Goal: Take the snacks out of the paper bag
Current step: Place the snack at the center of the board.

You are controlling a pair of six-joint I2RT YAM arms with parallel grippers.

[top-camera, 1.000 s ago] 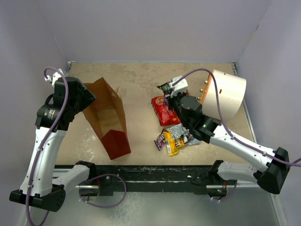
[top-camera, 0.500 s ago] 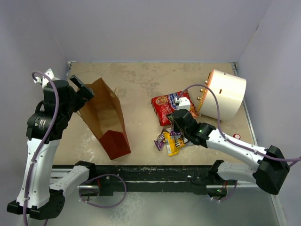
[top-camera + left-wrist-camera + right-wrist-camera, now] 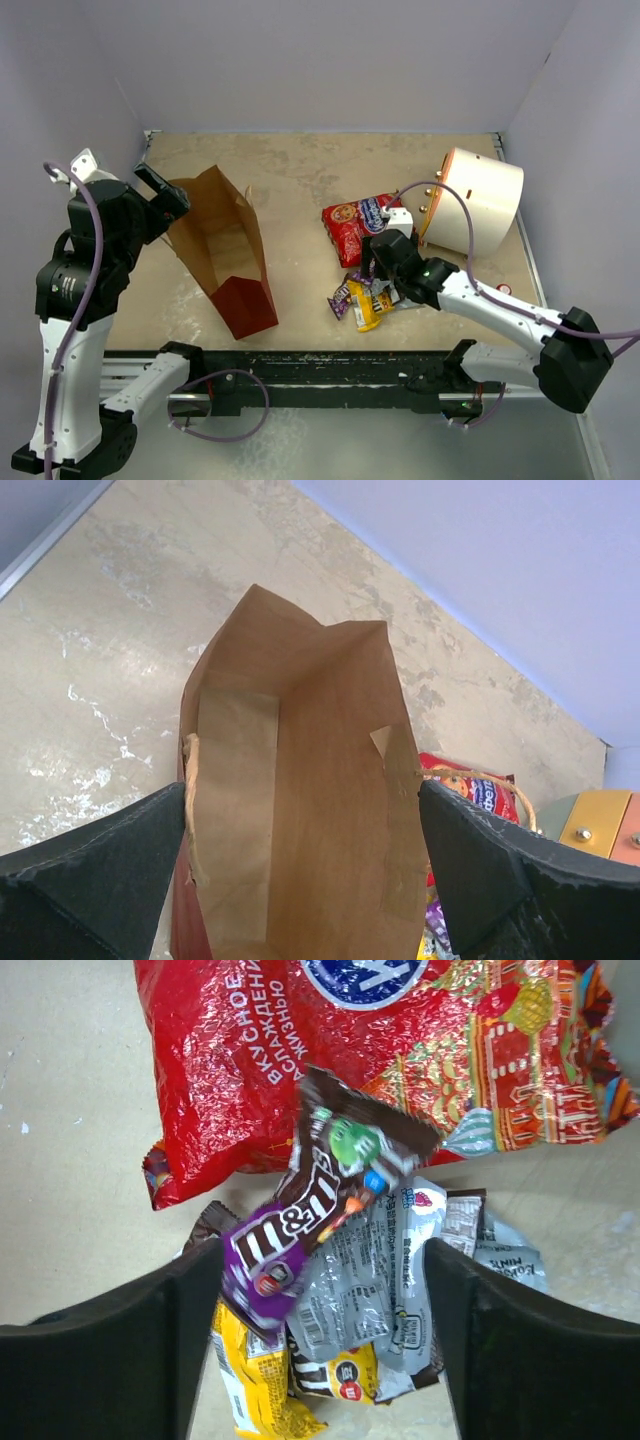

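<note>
The paper bag lies on its side, red base toward me, mouth toward the far left. My left gripper hangs open just off the mouth, a finger on either side of it. The brown inside shows no wrapper. The large red packet lies flat right of the bag, with the small snacks piled at its near end. My right gripper hovers open over that pile. Between its fingers are a brown-and-purple wrapper, silver ones and a yellow one; nothing is gripped.
A white cylinder with an orange face lies at the right, close behind my right arm. A small red-capped knob sits near the right edge. Grey walls close the table on three sides.
My right gripper came nearer from over the red packet to the pile and opened, letting a wrapper go. My left gripper opened and drew back left from the bag's mouth.
</note>
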